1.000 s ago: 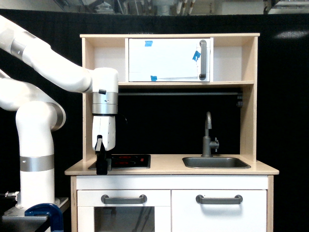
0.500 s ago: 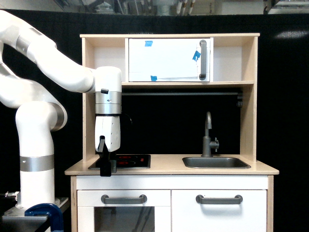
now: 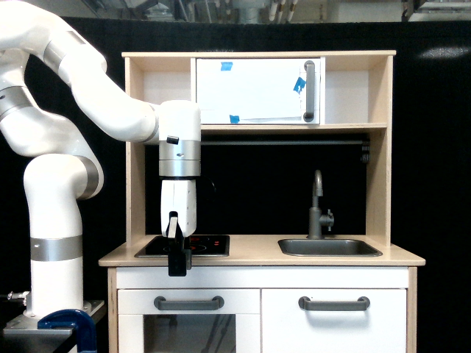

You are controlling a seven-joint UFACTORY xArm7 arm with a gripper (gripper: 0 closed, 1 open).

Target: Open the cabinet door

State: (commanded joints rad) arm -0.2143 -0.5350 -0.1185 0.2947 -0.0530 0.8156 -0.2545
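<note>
Nothing is opened yet: the cabinet door (image 3: 335, 320) at lower right sits shut, while the gripper (image 3: 177, 269) hangs left of centre, apparently empty, its opening unclear.

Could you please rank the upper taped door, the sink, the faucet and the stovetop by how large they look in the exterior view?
1. Upper taped door
2. Sink
3. Stovetop, partly hidden by the gripper
4. Faucet; narrow, so unsure against the stovetop.
</note>
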